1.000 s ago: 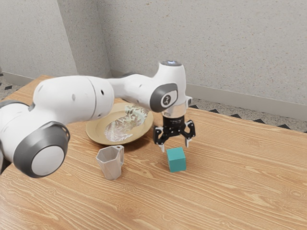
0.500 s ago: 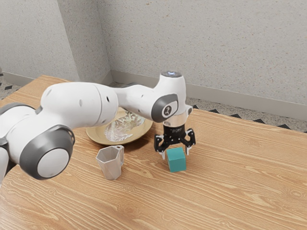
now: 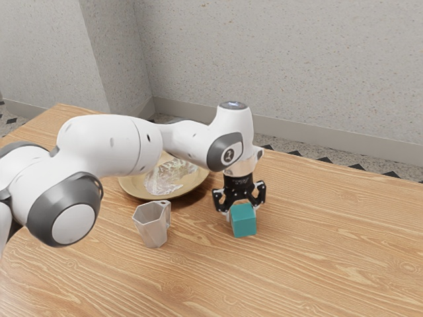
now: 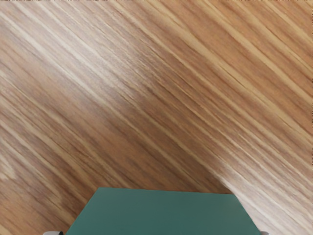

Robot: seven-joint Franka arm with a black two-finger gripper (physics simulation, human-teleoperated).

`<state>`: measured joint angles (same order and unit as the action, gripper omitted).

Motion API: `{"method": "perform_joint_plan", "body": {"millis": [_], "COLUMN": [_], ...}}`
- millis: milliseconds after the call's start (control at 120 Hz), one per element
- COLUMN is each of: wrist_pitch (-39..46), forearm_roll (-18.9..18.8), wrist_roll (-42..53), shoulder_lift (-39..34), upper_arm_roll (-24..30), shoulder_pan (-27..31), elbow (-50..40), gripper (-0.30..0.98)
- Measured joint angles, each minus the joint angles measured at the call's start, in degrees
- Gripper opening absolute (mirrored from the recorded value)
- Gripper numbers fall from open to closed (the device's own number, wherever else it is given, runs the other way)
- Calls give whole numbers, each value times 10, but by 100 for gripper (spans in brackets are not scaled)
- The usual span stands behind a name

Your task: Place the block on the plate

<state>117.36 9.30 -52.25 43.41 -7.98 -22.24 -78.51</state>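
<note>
The teal block (image 3: 244, 220) stands on the wooden table in the exterior view. My gripper (image 3: 242, 210) points down over it, fingers lowered along two opposite sides and shut on it. In the wrist view the block (image 4: 164, 213) shows as a dark green shape at the lower edge, with the gripper (image 4: 159, 233) showing a bit of fingertip against either side. The round tan plate (image 3: 134, 185) lies toward the exterior view's left, beyond the mug and partly hidden behind the arm. Its middle bears a whitish, glossy, crumpled-looking patch.
A pale angular mug (image 3: 151, 224) with a handle stands between the arm's base side and the block, close to the plate's near edge. Bare wooden table (image 3: 330, 244) stretches toward the exterior view's right. A speckled wall rises behind the table.
My hand came down over the block, and the fingers then drew inward from their wider spread onto its sides. Block, mug and plate have stayed where they were.
</note>
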Motion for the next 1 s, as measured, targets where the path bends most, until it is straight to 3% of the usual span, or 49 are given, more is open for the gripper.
{"method": "perform_joint_plan", "body": {"millis": [533,1000], "wrist_pitch": [-3,-18], "forearm_roll": [0,-6], "wrist_roll": [11,18], "shoulder_lift": [-40,-86], "upper_arm_roll": [-3,7], "shoulder_pan": [2,106], "elbow": [1,38], "gripper": [39,39]}}
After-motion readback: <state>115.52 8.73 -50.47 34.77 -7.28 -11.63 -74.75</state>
